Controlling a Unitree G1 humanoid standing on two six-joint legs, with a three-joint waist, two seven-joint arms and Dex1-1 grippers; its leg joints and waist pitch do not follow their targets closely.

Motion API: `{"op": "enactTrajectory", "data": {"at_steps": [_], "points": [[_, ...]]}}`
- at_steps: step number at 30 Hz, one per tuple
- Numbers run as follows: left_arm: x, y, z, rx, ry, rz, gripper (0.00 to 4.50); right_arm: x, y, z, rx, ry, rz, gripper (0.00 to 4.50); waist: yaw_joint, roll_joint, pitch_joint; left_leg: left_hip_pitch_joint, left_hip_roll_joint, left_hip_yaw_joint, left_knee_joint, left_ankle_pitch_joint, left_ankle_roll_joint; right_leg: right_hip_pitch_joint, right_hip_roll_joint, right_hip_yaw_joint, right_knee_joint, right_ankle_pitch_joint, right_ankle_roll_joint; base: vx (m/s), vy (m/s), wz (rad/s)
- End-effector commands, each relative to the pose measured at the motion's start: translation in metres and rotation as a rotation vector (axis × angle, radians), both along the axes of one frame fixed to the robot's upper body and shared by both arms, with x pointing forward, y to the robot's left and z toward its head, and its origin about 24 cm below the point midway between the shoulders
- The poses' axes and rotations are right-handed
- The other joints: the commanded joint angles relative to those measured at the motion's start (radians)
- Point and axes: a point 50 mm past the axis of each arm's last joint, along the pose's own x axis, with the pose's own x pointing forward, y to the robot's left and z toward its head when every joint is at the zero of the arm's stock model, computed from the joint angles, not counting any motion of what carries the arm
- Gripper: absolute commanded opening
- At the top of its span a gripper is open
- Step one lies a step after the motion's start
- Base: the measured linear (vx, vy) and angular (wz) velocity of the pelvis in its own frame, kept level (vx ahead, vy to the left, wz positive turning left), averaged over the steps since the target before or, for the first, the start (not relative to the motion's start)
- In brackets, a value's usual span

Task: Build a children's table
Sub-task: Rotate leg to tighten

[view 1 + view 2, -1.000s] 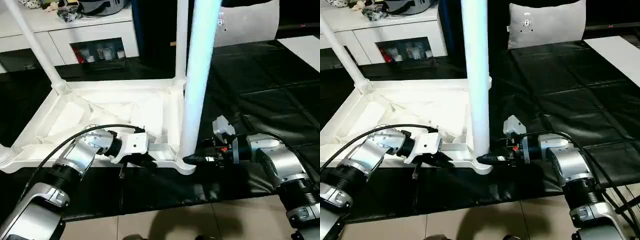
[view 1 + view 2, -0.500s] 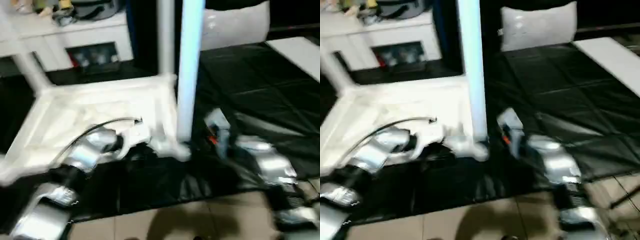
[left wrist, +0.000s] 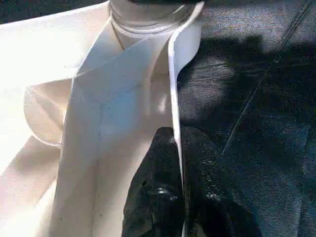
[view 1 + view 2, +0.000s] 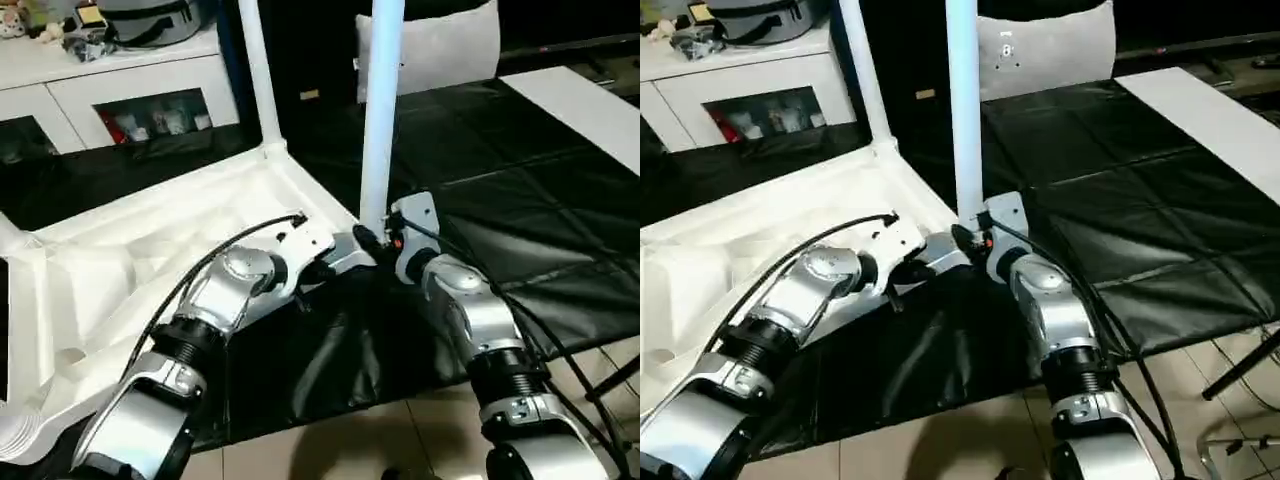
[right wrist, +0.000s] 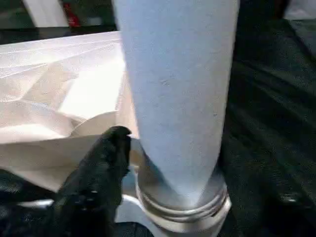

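Tabletop (image 4: pixel 150 270), upturned, light stiff slick plastic: left gripper (image 3: pixel 177 163) pinches its rim, right gripper (image 5: pixel 106 168) unclear, beside near leg (image 4: pixel 380 110) at three o'clock.

You have the tabletop (image 4: pixel 150 250) lying underside up on the mat (image 4: pixel 520 180), two legs (image 4: pixel 380 110) standing in its sockets nearest the cushion (image 4: pixel 440 50), which lies behind them, and the cabinet (image 4: pixel 110 90) behind to your left.
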Motion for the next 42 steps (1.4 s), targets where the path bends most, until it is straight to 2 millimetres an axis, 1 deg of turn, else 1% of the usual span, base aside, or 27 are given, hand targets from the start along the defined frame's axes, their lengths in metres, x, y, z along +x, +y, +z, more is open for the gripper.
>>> {"op": "enactTrajectory", "data": {"at_steps": [1,3,4,5,6,7,8,9,10,12,15,17,18,19,20,21,22,23,25,26,28,31,33,36,38,41,42], "points": [[0.0,0.004,0.001,0.026,-0.041,-0.018,0.0,-0.007,0.012,0.0,0.018,-0.019,0.107,3.3,0.008,-0.015,-0.074,-0.017,0.061,-0.03,-0.062,-0.02,0.121,0.073,-0.097,0.081,-0.048,-0.209,-0.043,0.0,0.0,0.0],[-0.001,0.011,-0.001,0.036,-0.041,-0.035,0.0,-0.013,0.0,-0.001,-0.004,-0.056,0.184,3.49,0.019,-0.014,-0.075,-0.013,0.059,-0.025,-0.06,-0.028,0.127,0.071,-0.095,0.08,-0.051,-0.24,-0.029,0.0,0.0,0.0],[-0.002,0.014,-0.001,0.04,-0.047,-0.057,0.0,-0.016,-0.006,0.0,-0.012,-0.069,0.226,3.56,0.024,-0.014,-0.076,-0.015,0.059,-0.026,-0.06,-0.025,0.13,0.072,-0.094,0.079,-0.05,-0.24,-0.026,0.0,0.0,0.0],[-0.003,0.018,-0.003,0.048,-0.043,-0.075,0.0,-0.019,-0.012,0.002,-0.018,-0.084,0.268,3.69,0.027,-0.005,-0.074,-0.016,0.06,-0.027,-0.06,-0.031,0.134,0.071,-0.092,0.078,-0.05,-0.243,-0.018,0.0,0.0,0.0],[-0.005,0.021,-0.005,0.058,-0.04,-0.094,0.0,-0.021,-0.019,0.003,-0.023,-0.088,0.294,3.69,0.025,-0.009,-0.075,-0.017,0.061,-0.027,-0.06,-0.033,0.138,0.071,-0.091,0.078,-0.051,-0.239,-0.014,0.0,0.0,0.0],[-0.005,0.021,-0.005,0.058,-0.04,-0.094,0.0,-0.021,-0.019,0.003,-0.023,-0.088,0.294,3.69,0.025,-0.01,-0.075,-0.017,0.063,-0.029,-0.06,-0.037,0.142,0.071,-0.088,0.078,-0.049,-0.228,-0.013,0.0,0.0,0.0],[-0.009,0.026,-0.008,0.074,-0.034,-0.143,0.0,-0.023,-0.031,0.005,-0.043,-0.087,0.341,3.92,0.026,-0.011,-0.076,-0.017,0.063,-0.029,-0.06,-0.033,0.141,0.071,-0.09,0.078,-0.048,-0.222,-0.017,0.0,0.0,0.0],[-0.009,0.027,-0.008,0.075,-0.033,-0.146,0.0,-0.024,-0.032,0.005,-0.045,-0.086,0.345,3.96,0.027,-0.012,-0.077,-0.018,0.062,-0.027,-0.058,-0.036,0.144,0.069,-0.089,0.079,-0.049,-0.226,-0.019,0.0,0.0,0.0],[-0.011,0.029,-0.009,0.081,-0.027,-0.163,0.0,-0.025,-0.037,0.006,-0.057,-0.079,0.367,3.99,0.029,-0.011,-0.076,-0.017,0.062,-0.027,-0.059,-0.039,0.144,0.068,-0.089,0.078,-0.049,-0.234,-0.02,0.0,0.0,0.0],[-0.016,0.033,-0.011,0.077,-0.017,-0.231,0.0,-0.025,-0.049,0.01,-0.069,-0.065,0.408,4.19,0.033,-0.015,-0.075,-0.015,0.065,-0.026,-0.06,-0.045,0.141,0.066,-0.087,0.079,-0.051,-0.257,-0.018,0.0,0.0,0.0],[-0.025,0.036,-0.01,0.056,-0.005,-0.366,0.0,-0.029,-0.06,0.018,-0.08,-0.044,0.546,4.36,0.051,-0.018,-0.077,-0.015,0.068,-0.024,-0.059,-0.037,0.151,0.065,-0.089,0.082,-0.046,-0.25,-0.019,0.0,0.0,0.0],[-0.028,0.037,-0.009,0.048,-0.001,-0.413,0.0,-0.031,-0.061,0.021,-0.101,-0.048,0.62,4.36,0.061,-0.026,-0.078,-0.014,0.07,-0.021,-0.059,-0.026,0.16,0.062,-0.089,0.084,-0.043,-0.242,-0.023,0.0,0.0,0.0],[-0.03,0.037,-0.009,0.044,0.003,-0.435,0.0,-0.031,-0.061,0.023,-0.111,-0.055,0.64,4.36,0.065,-0.026,-0.078,-0.013,0.069,-0.02,-0.058,-0.023,0.16,0.06,-0.09,0.084,-0.041,-0.242,-0.026,0.0,0.0,0.0],[-0.033,0.037,-0.009,0.039,0.014,-0.469,0.0,-0.032,-0.061,0.023,-0.101,-0.039,0.673,4.36,0.071,-0.031,-0.078,-0.013,0.071,-0.018,-0.059,-0.019,0.161,0.059,-0.089,0.085,-0.042,-0.25,-0.028,0.0,0.0,0.0],[-0.035,0.037,-0.009,0.036,0.022,-0.494,0.0,-0.032,-0.061,0.023,-0.092,-0.024,0.699,4.36,0.078,-0.03,-0.078,-0.014,0.07,-0.017,-0.058,-0.017,0.16,0.059,-0.09,0.085,-0.039,-0.261,-0.032,0.0,0.0,0.0],[-0.038,0.038,-0.01,0.041,0.038,-0.53,0.0,-0.034,-0.061,0.023,-0.086,-0.006,0.749,4.2,0.087,-0.035,-0.077,-0.012,0.071,-0.015,-0.059,-0.018,0.16,0.057,-0.091,0.088,-0.04,-0.279,-0.029,0.0,0.0,0.0],[-0.04,0.038,-0.01,0.049,0.041,-0.556,0.0,-0.034,-0.061,0.023,-0.08,0.004,0.779,4.2,0.091,-0.036,-0.076,-0.012,0.072,-0.014,-0.059,-0.018,0.16,0.055,-0.09,0.088,-0.04,-0.289,-0.028,0.0,0.0,0.0],[-0.043,0.04,-0.01,0.064,0.047,-0.591,0.0,-0.035,-0.059,0.024,-0.058,0.021,0.818,4.09,0.1,-0.032,-0.075,-0.006,0.074,-0.013,-0.059,-0.022,0.154,0.049,-0.089,0.091,-0.043,-0.308,-0.028,0.0,0.0,0.0],[-0.045,0.041,-0.011,0.078,0.05,-0.619,0.0,-0.035,-0.058,0.024,-0.052,0.031,0.843,3.92,0.111,-0.035,-0.075,-0.004,0.077,-0.013,-0.061,-0.031,0.143,0.048,-0.09,0.093,-0.041,-0.321,-0.032,0.0,0.0,0.0],[-0.047,0.042,-0.011,0.084,0.057,-0.642,0.0,-0.035,-0.058,0.025,-0.051,0.04,0.866,3.82,0.114,-0.04,-0.074,-0.005,0.077,-0.011,-0.062,-0.037,0.137,0.048,-0.09,0.095,-0.042,-0.332,-0.03,0.0,0.0,0.0],[-0.048,0.043,-0.01,0.091,0.06,-0.672,0.0,-0.034,-0.056,0.026,-0.044,0.037,0.891,3.55,0.123,-0.043,-0.073,-0.004,0.072,-0.008,-0.062,-0.046,0.125,0.047,-0.091,0.096,-0.046,-0.365,-0.022,0.0,0.0,0.0],[-0.049,0.043,-0.009,0.093,0.06,-0.685,0.0,-0.034,-0.055,0.026,-0.034,0.048,0.92,3.48,0.127,-0.043,-0.073,-0.002,0.074,-0.009,-0.063,-0.048,0.115,0.047,-0.089,0.095,-0.046,-0.372,-0.017,0.0,0.0,0.0],[-0.05,0.044,-0.009,0.097,0.062,-0.695,0.0,-0.036,-0.053,0.025,-0.022,0.061,0.946,3.16,0.128,-0.044,-0.075,-0.002,0.075,-0.009,-0.063,-0.041,0.114,0.047,-0.09,0.097,-0.043,-0.351,-0.023,0.0,0.0,0.0],[-0.051,0.045,-0.009,0.099,0.062,-0.7,0.0,-0.036,-0.051,0.024,-0.013,0.066,0.961,3.03,0.129,-0.046,-0.076,-0.003,0.076,-0.01,-0.063,-0.034,0.114,0.048,-0.09,0.098,-0.04,-0.333,-0.031,0.0,0.0,0.0],[-0.051,0.045,-0.009,0.1,0.063,-0.7,0.0,-0.036,-0.05,0.024,-0.011,0.066,0.961,2.74,0.129,-0.046,-0.076,-0.003,0.074,-0.009,-0.063,-0.034,0.112,0.048,-0.09,0.097,-0.041,-0.338,-0.032,0.0,0.0,0.0],[-0.051,0.046,-0.01,0.099,0.064,-0.701,0.0,-0.036,-0.05,0.023,0.002,0.076,0.974,2.65,0.129,-0.046,-0.076,-0.003,0.072,-0.008,-0.063,-0.04,0.108,0.049,-0.089,0.096,-0.044,-0.352,-0.027,0.0,0.0,0.0],[-0.051,0.046,-0.01,0.099,0.064,-0.701,0.0,-0.037,-0.05,0.022,0.004,0.077,0.976,2.53,0.129,-0.045,-0.076,-0.003,0.073,-0.008,-0.063,-0.041,0.107,0.049,-0.088,0.095,-0.044,-0.354,-0.025,0.0,0.0,0.0]]}}
